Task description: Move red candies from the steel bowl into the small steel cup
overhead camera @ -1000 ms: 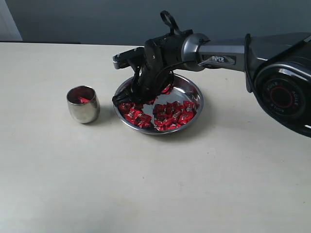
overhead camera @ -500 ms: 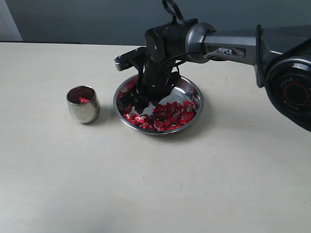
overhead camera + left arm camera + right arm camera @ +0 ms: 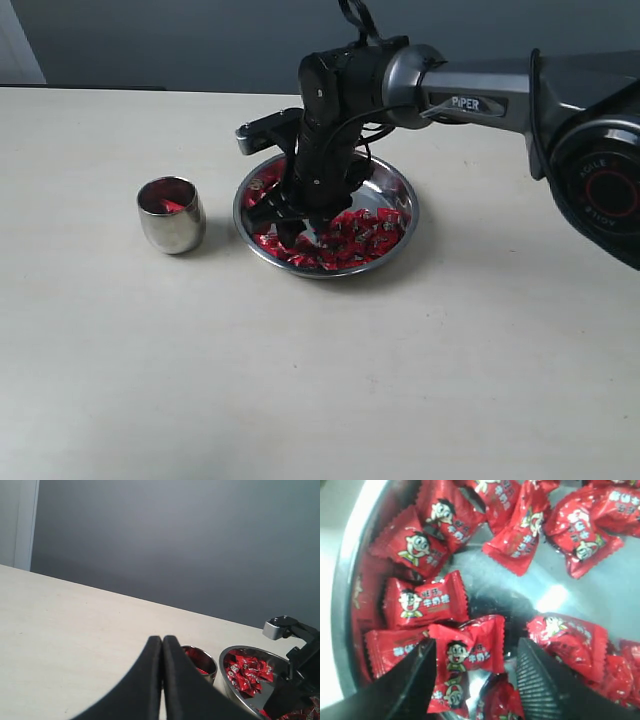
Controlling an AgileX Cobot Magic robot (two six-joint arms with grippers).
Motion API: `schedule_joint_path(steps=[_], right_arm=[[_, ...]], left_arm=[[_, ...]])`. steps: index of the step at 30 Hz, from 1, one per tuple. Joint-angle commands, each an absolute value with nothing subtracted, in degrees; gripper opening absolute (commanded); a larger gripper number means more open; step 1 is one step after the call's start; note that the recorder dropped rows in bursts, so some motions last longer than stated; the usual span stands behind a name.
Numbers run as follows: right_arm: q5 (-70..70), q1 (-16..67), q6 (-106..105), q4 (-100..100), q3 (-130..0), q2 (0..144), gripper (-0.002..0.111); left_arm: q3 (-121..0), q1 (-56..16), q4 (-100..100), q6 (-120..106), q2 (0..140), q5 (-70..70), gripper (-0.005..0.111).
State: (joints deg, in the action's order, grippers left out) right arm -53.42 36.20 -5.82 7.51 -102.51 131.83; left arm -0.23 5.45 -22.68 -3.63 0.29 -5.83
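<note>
The steel bowl [image 3: 411,203] sits mid-table with many red candies [image 3: 362,234] in it. My right gripper [image 3: 291,233] is down in its front left part, open. In the right wrist view its fingers [image 3: 541,682] stand apart on either side of one red candy [image 3: 471,647] lying among others, not clamped on it. The small steel cup [image 3: 171,216] stands left of the bowl with a red candy or two inside. My left gripper [image 3: 162,641] is shut on nothing, high over the table, looking toward the cup [image 3: 204,661] and the bowl [image 3: 223,672]. It does not show in the exterior view.
The right arm [image 3: 480,95] reaches in from the right above the bowl's far side. A pale tabletop [image 3: 300,380] spreads all round the cup and the bowl. A grey wall [image 3: 200,40] stands behind the table's far edge.
The right gripper has swung from the bowl's left rim toward its front. The cup and the bowl have stayed put.
</note>
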Motion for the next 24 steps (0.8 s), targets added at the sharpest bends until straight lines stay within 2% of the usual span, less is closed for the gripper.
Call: schedule_joint_path(steps=[1, 5, 7, 9, 14, 24], right_arm=[[-53.2, 36.0, -7.1, 8.6, -102.6, 132.9, 0.049], [-53.7, 36.0, -7.1, 8.8, -102.6, 133.8, 0.048], [-53.7, 36.0, -7.1, 8.9, -102.6, 133.8, 0.043], [-53.7, 36.0, -7.1, 8.9, -102.6, 133.8, 0.034], [-53.2, 36.0, -7.1, 8.9, -102.6, 133.6, 0.0], [-44.0, 36.1, -7.1, 13.3, -102.6, 129.1, -0.001]], left_arm=[[0.0, 5.5, -23.3, -3.6, 0.0, -5.6, 0.0], [0.0, 5.5, -23.3, -3.6, 0.0, -5.6, 0.0], [0.0, 5.5, -23.3, -3.6, 0.0, -5.6, 0.0], [0.0, 5.5, -23.3, -3.6, 0.0, -5.6, 0.0], [0.0, 5.5, -23.3, -3.6, 0.0, -5.6, 0.0], [0.0, 5.5, -23.3, -3.6, 0.0, -5.6, 0.0]])
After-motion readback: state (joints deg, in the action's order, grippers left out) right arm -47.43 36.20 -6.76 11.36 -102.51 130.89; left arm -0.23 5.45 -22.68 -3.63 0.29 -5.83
